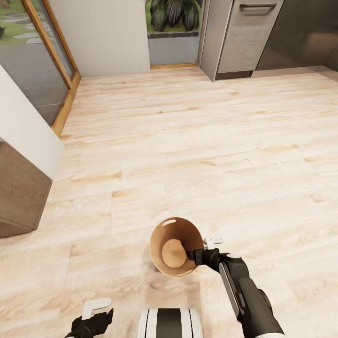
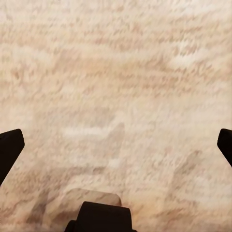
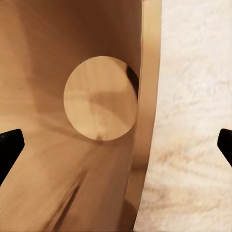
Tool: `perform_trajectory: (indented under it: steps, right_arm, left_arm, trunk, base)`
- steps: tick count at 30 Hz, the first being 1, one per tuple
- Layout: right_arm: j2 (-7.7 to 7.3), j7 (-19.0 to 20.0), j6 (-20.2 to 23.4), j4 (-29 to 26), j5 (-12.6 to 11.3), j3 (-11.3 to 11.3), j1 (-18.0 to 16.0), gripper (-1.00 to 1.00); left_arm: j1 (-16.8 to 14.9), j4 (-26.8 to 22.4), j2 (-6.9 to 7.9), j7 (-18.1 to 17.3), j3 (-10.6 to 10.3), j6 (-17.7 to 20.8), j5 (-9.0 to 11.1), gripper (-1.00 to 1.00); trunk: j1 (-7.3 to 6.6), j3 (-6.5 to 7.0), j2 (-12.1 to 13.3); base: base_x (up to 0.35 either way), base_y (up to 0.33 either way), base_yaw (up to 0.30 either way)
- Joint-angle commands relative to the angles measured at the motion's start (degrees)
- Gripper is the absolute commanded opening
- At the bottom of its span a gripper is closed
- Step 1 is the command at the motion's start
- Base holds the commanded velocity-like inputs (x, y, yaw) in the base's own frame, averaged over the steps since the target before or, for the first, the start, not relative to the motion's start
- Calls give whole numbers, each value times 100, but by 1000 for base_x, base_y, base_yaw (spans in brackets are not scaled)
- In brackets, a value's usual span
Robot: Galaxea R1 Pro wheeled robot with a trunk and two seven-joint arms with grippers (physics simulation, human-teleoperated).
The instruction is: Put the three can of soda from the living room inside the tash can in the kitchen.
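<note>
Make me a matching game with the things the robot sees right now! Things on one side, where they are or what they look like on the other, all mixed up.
Things:
1. trash can
2. left gripper
3. wooden floor
4. grey cabinet

Descriptions:
A. pale planks, spread across the room
B. far side of the room, has a handle near its top
C. brown inside, nothing in it, right gripper at its rim
D. holds nothing, low over the floor

Pairs: 1-C, 2-D, 3-A, 4-B
</note>
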Motion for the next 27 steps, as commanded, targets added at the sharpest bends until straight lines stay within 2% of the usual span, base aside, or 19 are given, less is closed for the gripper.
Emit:
perform_trajectory:
  steps: [1,7,8,27]
  right_arm:
    - [1,0,-11,62,34,-4,1,100]
    - [1,0,-26,89,45,-4,-8,100]
    - [1,0,-27,89,47,-4,-8,-100]
    - [-6,0,-27,90,44,-4,-8,-100]
  left_arm:
    - [-2,1,0,0,-2,0,-1,100]
    - [-2,2,0,0,-2,0,-4,100]
    - [-2,1,0,0,-2,0,-5,100]
    - [-2,7,0,-4,-2,-8,-5,100]
  trunk:
    - [2,0,1]
    - [2,0,1]
    - [2,0,1]
    - [2,0,1]
  base:
    - [0,0,0]
    - [0,0,0]
    - [0,0,0]
    - [0,0,0]
